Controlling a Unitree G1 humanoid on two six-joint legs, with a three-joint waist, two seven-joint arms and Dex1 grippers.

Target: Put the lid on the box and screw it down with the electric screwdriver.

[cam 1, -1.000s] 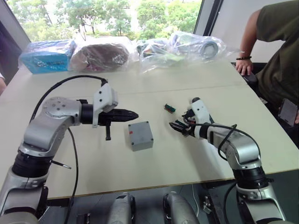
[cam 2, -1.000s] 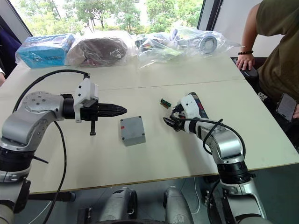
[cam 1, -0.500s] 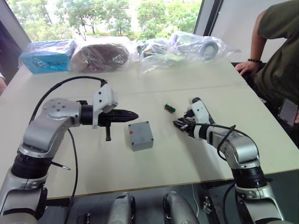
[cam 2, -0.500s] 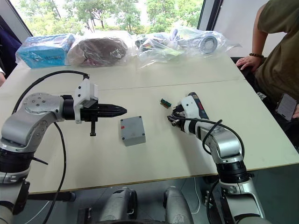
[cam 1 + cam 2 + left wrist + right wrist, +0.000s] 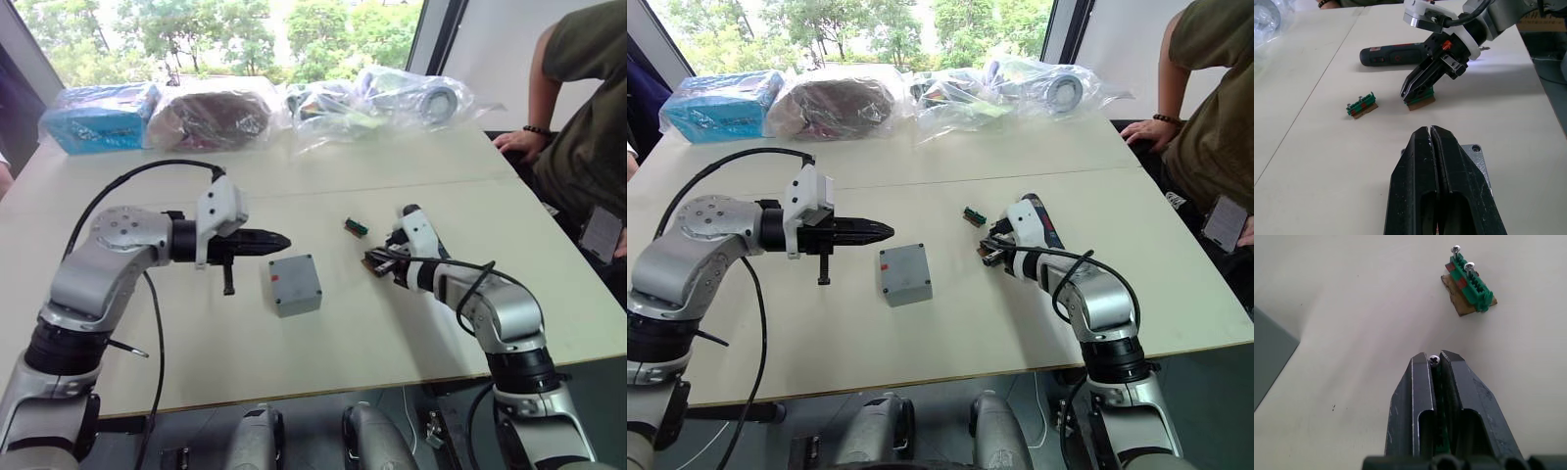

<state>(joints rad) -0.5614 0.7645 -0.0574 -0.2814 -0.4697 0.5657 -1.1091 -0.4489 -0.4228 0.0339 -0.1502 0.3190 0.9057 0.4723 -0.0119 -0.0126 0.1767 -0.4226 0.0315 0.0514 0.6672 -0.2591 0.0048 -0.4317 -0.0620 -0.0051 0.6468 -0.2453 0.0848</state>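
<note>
Since a second ago the right hand [image 5: 376,260] has pinched shut; it now grips a screw in a small green-and-brown screw block [image 5: 1419,99], with the screw head [image 5: 1434,360] showing at its fingertips. Box [image 5: 295,284] sits unmoved mid-surface, grey, closed top with a red mark, lid looks already on it, though the seam is hard to read. Screwdriver lies flat on the surface just behind the right hand, untouched. A second screw block [image 5: 1469,283] rests near, toward the far edge, two screws upright in it. Left hand [image 5: 884,231] hovers level just beside the box on the robot's left, fingers pressed together, holding nothing. Risk: the screw is clamped at the very fingertips, so a tilt could tip the loose screw out and let it roll off. Plastic bags [image 5: 382,98] line the far edge; a person's hand [image 5: 511,142] rests at the far right corner.
</note>
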